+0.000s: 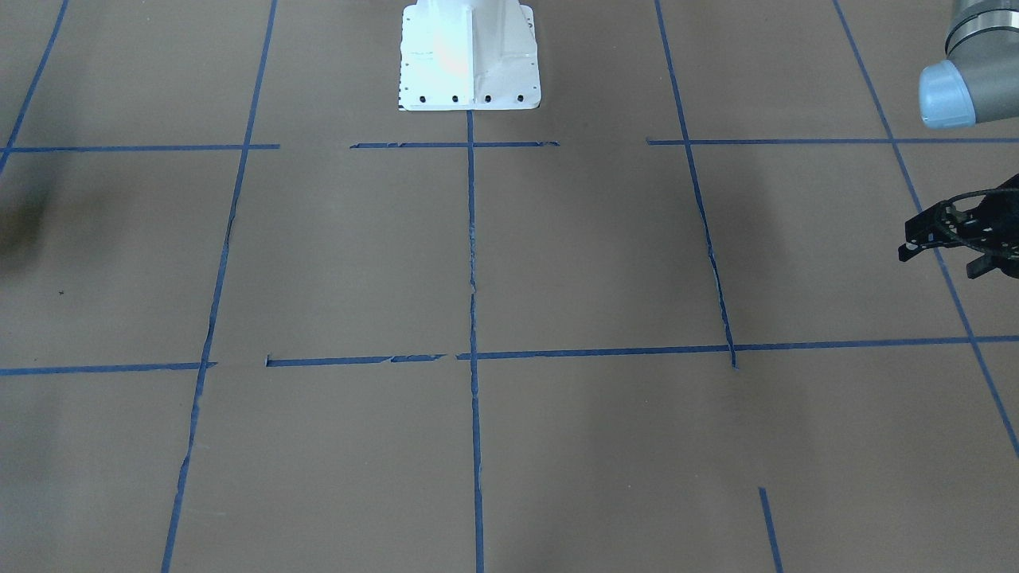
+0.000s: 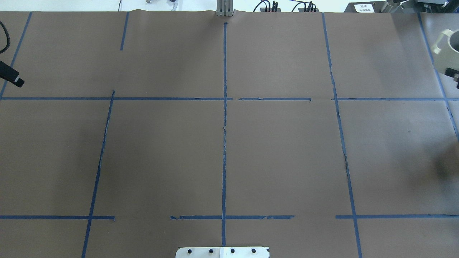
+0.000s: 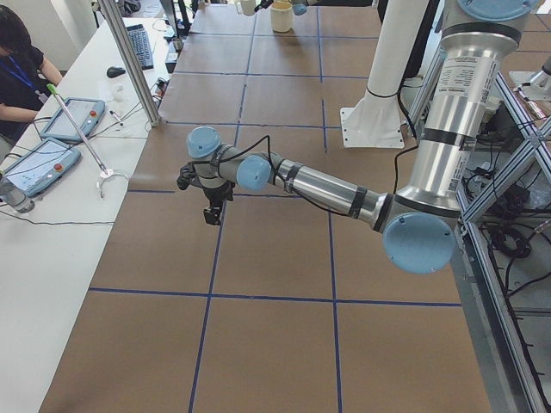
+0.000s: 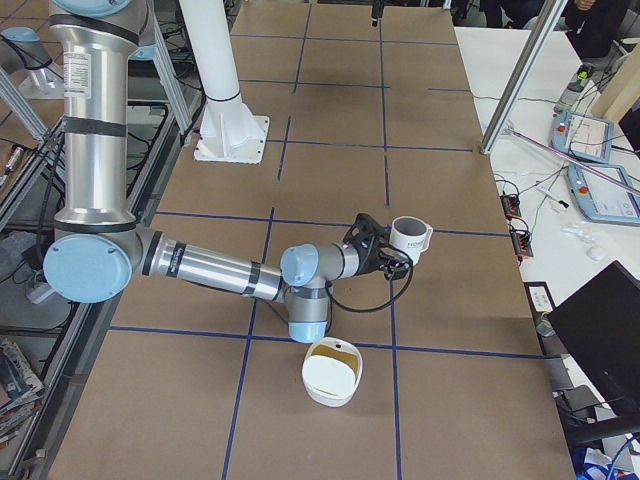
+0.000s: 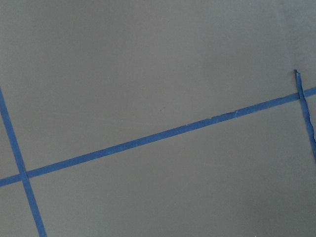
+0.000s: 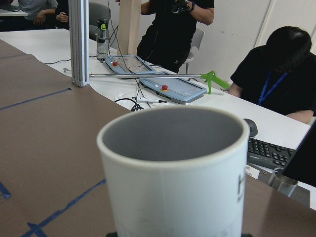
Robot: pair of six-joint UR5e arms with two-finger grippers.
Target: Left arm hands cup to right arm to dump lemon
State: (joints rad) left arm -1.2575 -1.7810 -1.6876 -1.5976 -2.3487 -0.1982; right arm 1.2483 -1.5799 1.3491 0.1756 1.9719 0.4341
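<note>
Right arm (image 4: 210, 268) lies low across the desk (image 4: 330, 180), toward the operators' edge near the right end. Right hand (image 4: 384, 252) is closed on the cup (image 4: 411, 236) from the side. The cup looks to be held well clear of the desk.

The cup is upright with its mouth up and the cream handle (image 2: 438, 40) turned away from the hand. From the wrist view I see only the grey inner wall. The bottom is hidden, so I cannot say whether the lemon is inside. No lemon shows anywhere else that I can make out.

Left arm (image 3: 318, 185) is at the far left end of the desk, well apart from the cup. Left hand (image 1: 941, 256) points down with its fingers spread and grips nothing.

A white bowl (image 4: 330, 392) stands on the desk just beside the right arm's wrist joint. It is nearer the right end than the cup. There is a yellowish tinge at its inner rim, but I cannot tell what that is.

My reading is that the handover is done and the dump is what remains. The relation that matters is cup to bowl. The bowl lies from the cup toward the right end and a little toward the robot's edge. The cup's long axis is vertical. The right hand would have to carry the cup over the bowl and roll it past level. The risk is tipping short of the rim.
</note>
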